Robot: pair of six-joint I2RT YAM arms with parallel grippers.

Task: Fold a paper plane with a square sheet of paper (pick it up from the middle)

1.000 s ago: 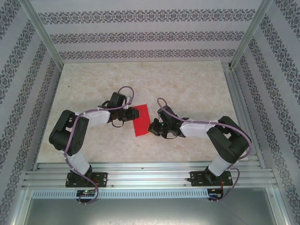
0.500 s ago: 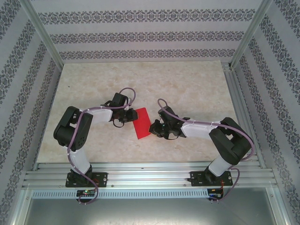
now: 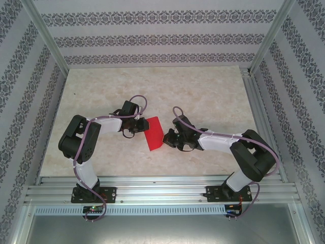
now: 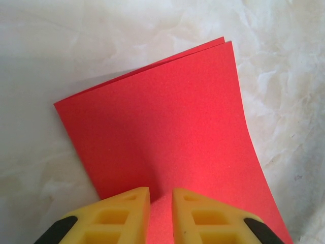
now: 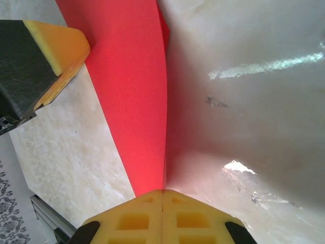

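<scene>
While the red paper lies folded double near the middle of the tabletop, both hands pinch it from opposite sides. At its left edge, the left hand has its yellow fingers narrowed on the sheet. The right hand is pressed fully together on the right edge, which curls upward.

Pale marbled table, folded red paper resting on it
</scene>
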